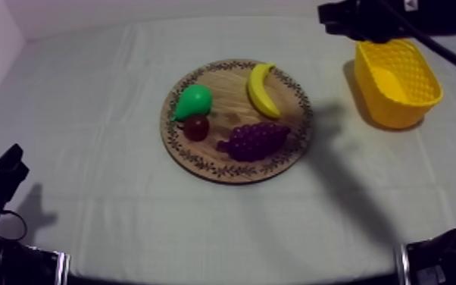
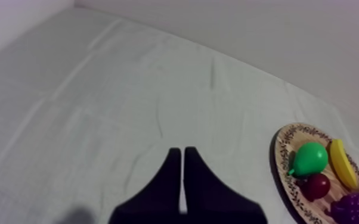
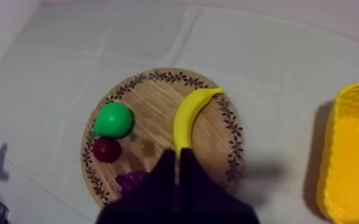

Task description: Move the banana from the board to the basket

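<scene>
Banana (image 1: 263, 89): lies flat on the wooden board (image 1: 231, 102), by the rim on the side facing the yellow basket (image 1: 390, 110), which stands well apart from the board. Pear (image 1: 193, 101), grapes (image 1: 255, 140) and small red fruit (image 1: 196, 127) lie elsewhere on the board. The banana is probably light, rigid, smooth plastic, liable to slip; best pinched across its mid-curve. Right gripper (image 3: 178, 155) raised beyond the board's rim, near the basket, fingers pressed together; left gripper (image 2: 182, 152) well left of the board, fingers likewise together.

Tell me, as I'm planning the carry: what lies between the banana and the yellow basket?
In the top view, the wooden board's rim, then bare shadowed cloth, lies between banana and yellow basket.
</scene>
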